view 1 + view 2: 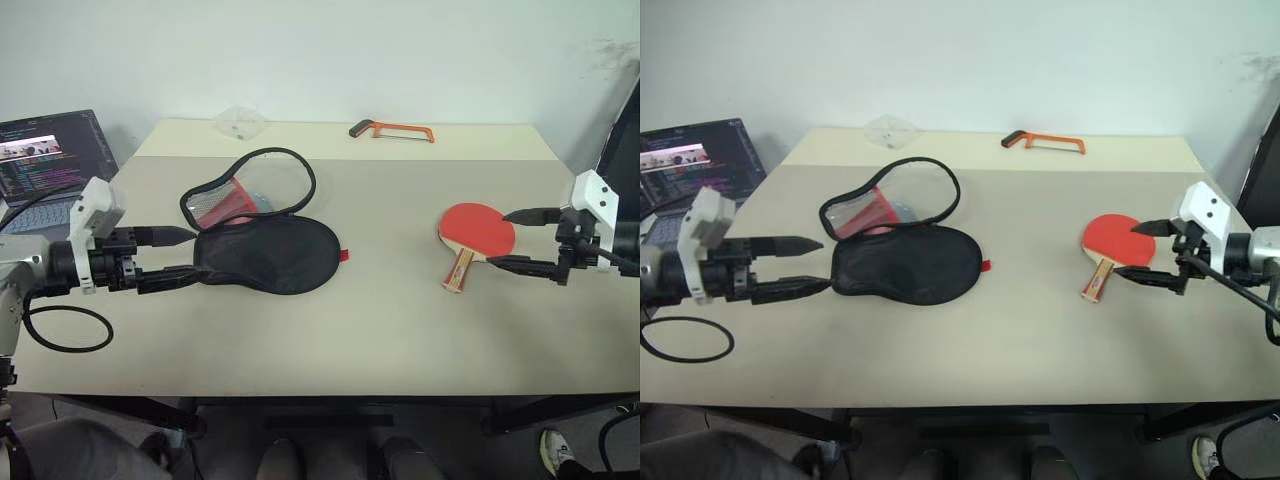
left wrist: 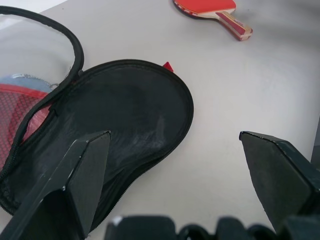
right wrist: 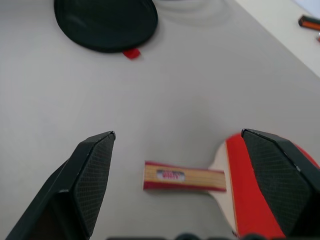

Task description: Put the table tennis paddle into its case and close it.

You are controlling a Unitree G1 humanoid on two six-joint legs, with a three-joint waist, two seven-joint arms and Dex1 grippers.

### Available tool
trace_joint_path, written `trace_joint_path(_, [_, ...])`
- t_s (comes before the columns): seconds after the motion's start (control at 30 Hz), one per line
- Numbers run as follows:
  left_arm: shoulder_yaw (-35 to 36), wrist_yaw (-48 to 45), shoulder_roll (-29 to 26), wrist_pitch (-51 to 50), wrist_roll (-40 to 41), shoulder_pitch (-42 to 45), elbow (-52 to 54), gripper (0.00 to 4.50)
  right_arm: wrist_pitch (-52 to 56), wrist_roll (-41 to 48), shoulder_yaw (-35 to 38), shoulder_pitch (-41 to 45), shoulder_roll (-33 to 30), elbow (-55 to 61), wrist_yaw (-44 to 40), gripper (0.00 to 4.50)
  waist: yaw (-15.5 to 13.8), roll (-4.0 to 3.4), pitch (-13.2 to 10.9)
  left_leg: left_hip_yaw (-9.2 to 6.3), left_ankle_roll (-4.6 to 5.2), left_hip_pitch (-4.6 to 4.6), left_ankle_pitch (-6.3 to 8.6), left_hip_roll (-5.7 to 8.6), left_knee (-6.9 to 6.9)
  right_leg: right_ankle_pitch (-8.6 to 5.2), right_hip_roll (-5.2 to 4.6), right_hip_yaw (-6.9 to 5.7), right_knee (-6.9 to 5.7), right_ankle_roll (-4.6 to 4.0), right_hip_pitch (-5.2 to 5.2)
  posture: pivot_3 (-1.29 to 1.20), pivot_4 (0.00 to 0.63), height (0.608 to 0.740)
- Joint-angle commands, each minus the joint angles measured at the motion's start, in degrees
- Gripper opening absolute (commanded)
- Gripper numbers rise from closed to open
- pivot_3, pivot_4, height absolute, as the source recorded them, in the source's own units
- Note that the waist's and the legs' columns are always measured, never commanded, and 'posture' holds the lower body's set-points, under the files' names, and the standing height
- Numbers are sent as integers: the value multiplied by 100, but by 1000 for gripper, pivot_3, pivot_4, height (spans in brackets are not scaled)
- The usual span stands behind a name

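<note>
Left eye view: I see the case [image 1: 265,250] lying open on the surface [image 1: 380,330], and I use it as my landmark for everything else.
Case: it is soft black cloth, with its red and clear mesh flap folded back on the far side, so the mouth is wide open.
Paddle: the table tennis paddle [image 1: 475,238] lies flat, well apart from the case, on the robot's right of it, red face up, handle pointing toward me.
Left gripper: my left gripper [image 1: 185,254] is just beside the case at its narrow end, on the robot's left of it. Its jaws are spread wide with nothing in them.
Right gripper: my right gripper [image 1: 1145,252] is far from the case, right by the paddle. Its jaws are spread wide too, one on each side of the red face's outer edge, and hold nothing.
Hacksaw: an orange hacksaw [image 1: 392,130] lies far behind the case. I leave it alone.
How the paddle will feel: I think it is light and stiff, and the rubber face is a bit grippy. I would pinch it by the wooden handle or the thin edge.
How the case will feel: I think it is floppy and will slide, so I must hold it down while the paddle goes in.
</note>
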State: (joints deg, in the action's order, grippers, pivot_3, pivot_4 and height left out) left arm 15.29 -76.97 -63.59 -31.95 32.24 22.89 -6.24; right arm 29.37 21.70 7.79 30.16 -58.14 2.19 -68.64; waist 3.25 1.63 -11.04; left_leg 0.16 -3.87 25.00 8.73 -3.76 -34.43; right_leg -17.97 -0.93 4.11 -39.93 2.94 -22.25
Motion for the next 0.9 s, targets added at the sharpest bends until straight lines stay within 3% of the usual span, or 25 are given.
trace_joint_path(0.03, [134, -6, -106, 72, -5, 59, 94, 4500, -3, 110, 91, 172, -28, 176, 57, 4446, -1, 0, 0, 1, 0, 0, 0, 0, 0, 0, 0, 0, 0, 0, 0, 0, 150, 740])
trace_joint_path(0.27, [270, 896, 169, -66, -177, 81, -63, 4500, -331, -37, -212, 591, 473, 15, 186, 4446, 13, 0, 0, 0, 1, -4, 0, -1, -2, -1, 0, 1, -4, 2, 1, 0, 150, 740])
trace_joint_path(0.43, [-134, 1645, 371, -99, -740, 879, -1318, 4500, -324, 13, -290, 683, 702, 208, 338, 4446, -10, 5, -3, -3, 1, 0, 0, 0, -4, 1, 3, -1, -3, 2, 1, 0, 150, 740])
trace_joint_path(0.67, [-846, 2532, 1395, -48, -1659, 2239, -3733, 4500, -168, 46, -388, 469, 822, 629, 569, 4446, -98, 10, -4, -10, 0, 6, 0, 4, -17, 7, 6, -3, -4, 10, 7, 0, 150, 740])
trace_joint_path(0.9, [-1058, 2784, 2144, 152, -2002, 2479, -4516, 4500, 23, 19, -366, 407, 721, 761, 652, 4446, -140, 18, -9, -17, 0, 18, -1, 5, -27, 18, 7, -8, -8, 2, 2, 0, 150, 740])
